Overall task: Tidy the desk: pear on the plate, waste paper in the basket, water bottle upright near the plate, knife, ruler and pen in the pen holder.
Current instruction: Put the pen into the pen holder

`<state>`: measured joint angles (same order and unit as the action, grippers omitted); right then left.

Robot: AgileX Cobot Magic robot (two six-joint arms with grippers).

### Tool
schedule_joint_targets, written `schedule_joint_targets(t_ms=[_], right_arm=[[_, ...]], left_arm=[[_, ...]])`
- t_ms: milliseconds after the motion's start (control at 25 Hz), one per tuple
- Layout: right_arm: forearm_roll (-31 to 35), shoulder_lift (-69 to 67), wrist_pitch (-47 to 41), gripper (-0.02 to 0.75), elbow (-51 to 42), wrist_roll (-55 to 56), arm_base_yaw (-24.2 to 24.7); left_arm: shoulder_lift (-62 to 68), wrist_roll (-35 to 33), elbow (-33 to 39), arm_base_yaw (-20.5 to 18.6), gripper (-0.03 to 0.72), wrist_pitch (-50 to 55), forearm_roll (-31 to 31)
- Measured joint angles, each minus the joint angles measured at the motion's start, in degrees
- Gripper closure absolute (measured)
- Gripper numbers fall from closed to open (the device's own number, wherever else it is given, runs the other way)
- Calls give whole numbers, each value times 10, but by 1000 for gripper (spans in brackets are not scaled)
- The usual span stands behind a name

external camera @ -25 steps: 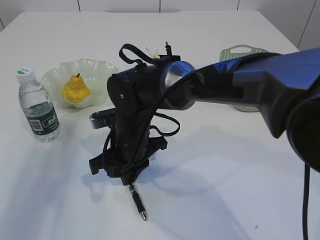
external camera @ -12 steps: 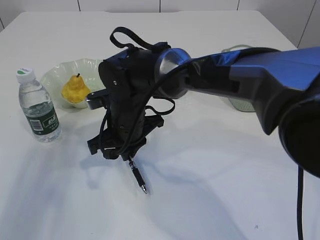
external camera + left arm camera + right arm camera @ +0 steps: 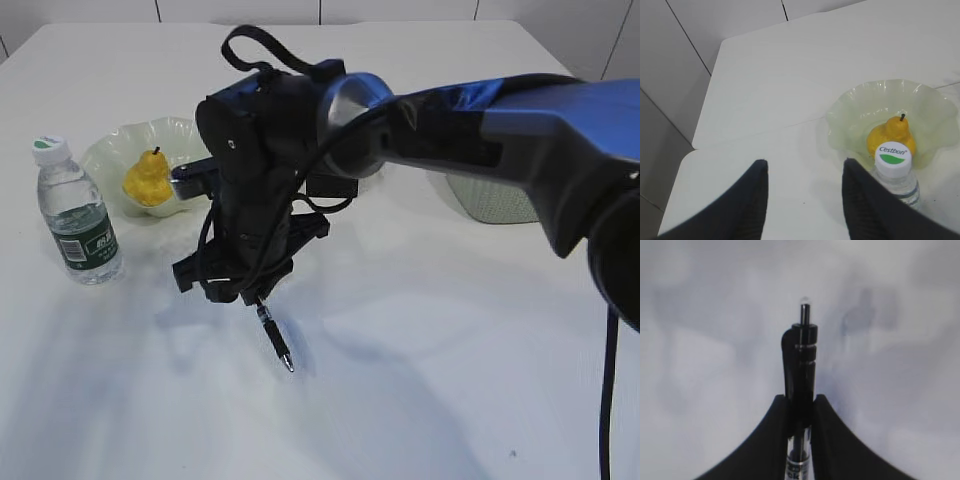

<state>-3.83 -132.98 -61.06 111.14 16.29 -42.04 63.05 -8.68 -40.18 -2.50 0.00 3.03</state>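
My right gripper (image 3: pixel 250 298) reaches across the middle of the desk (image 3: pixel 420 380) and is shut on the pen (image 3: pixel 272 338), whose tip points down and toward the front. The right wrist view shows the dark pen (image 3: pixel 802 355) pinched between both fingers. The yellow pear (image 3: pixel 150 180) lies on the pale green plate (image 3: pixel 115 150), and the water bottle (image 3: pixel 75 215) stands upright at its left. My left gripper (image 3: pixel 805 162) is open and empty, above the desk beside the bottle cap (image 3: pixel 894 154) and the plate (image 3: pixel 855 107). The black pen holder is partly visible behind my right gripper; the knife, ruler and waste paper are hidden or out of view.
The grey-green basket (image 3: pixel 495 205) sits at the back right, partly behind my right arm (image 3: pixel 470 130). A white wall panel borders the desk's far edge (image 3: pixel 320 22). The desk's left edge (image 3: pixel 705 100) drops off beside the left gripper.
My right gripper has risen and shifted back toward the plate, carrying the pen up with it. The basket shows more from behind the arm.
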Motion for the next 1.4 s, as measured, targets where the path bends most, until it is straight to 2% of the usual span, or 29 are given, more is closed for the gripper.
schedule_joint_targets(t_ms=[240,680,1400], right_arm=[[-21,33,12,657,0,0,0],[-105,79,46,657,0,1,0],[-152,111,99,657,0,-1,9]], left_arm=[[0,0,0,0,347,3,-8],[0,0,0,0,347,3,-15],[0,0,0,0,348,3,-15]])
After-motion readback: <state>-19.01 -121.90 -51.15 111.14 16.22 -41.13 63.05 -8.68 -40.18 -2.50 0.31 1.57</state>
